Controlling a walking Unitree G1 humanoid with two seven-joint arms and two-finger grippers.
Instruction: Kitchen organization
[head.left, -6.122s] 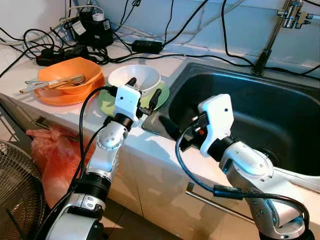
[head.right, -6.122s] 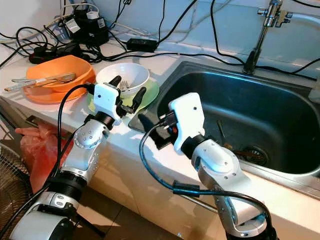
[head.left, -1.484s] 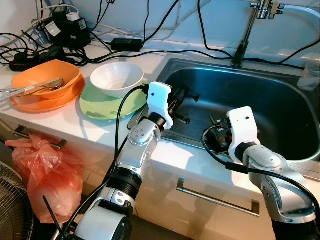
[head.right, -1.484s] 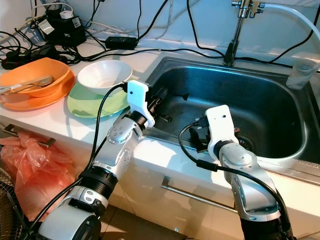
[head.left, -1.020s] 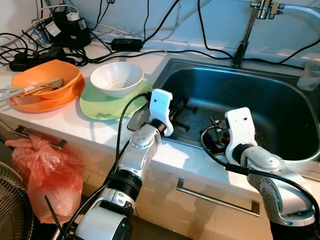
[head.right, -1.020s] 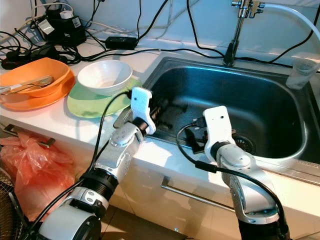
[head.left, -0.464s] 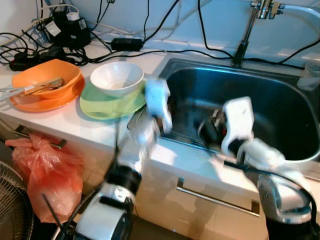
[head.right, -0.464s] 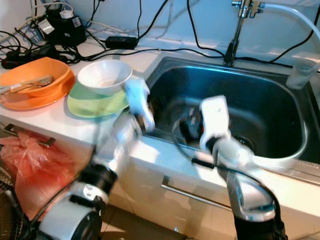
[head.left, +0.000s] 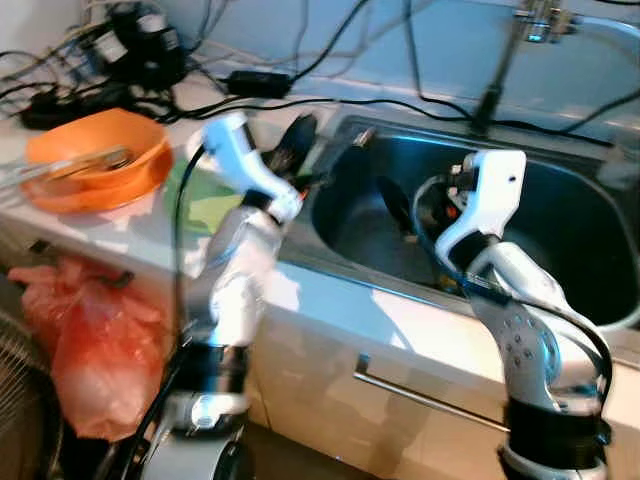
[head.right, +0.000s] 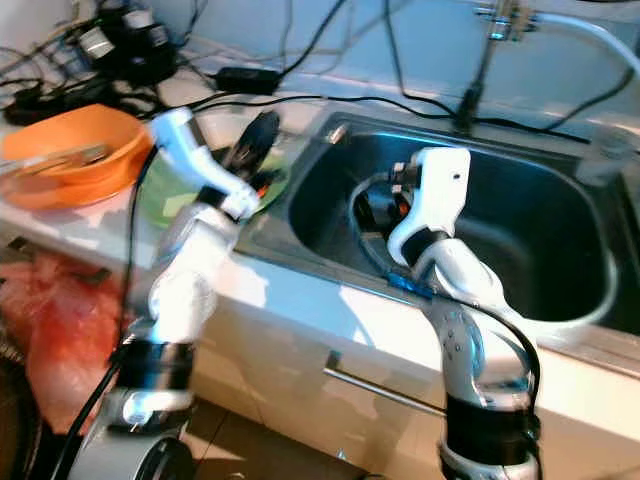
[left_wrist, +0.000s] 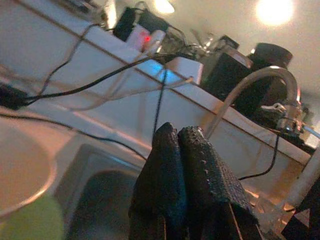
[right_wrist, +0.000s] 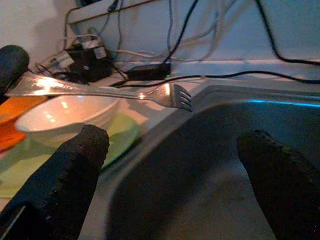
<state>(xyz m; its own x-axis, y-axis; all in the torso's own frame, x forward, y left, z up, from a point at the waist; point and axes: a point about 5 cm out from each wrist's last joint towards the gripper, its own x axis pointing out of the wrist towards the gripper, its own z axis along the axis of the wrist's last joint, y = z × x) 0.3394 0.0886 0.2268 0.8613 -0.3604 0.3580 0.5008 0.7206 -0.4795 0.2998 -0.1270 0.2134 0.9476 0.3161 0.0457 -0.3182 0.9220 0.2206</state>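
Left end effector (head.left: 300, 140) — fork (right_wrist: 107, 91) pinched

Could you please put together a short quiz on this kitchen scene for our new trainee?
1. True or false: the left gripper holds a fork near the left rim of the sink.
2. Multiple choice: the fingers of the right gripper, which is over the sink, are A) open, B) shut on a cup, C) shut on a sponge.
3. Fill in: the white bowl sits on a ___ plate.

Key: 1 true; 2 A; 3 green.
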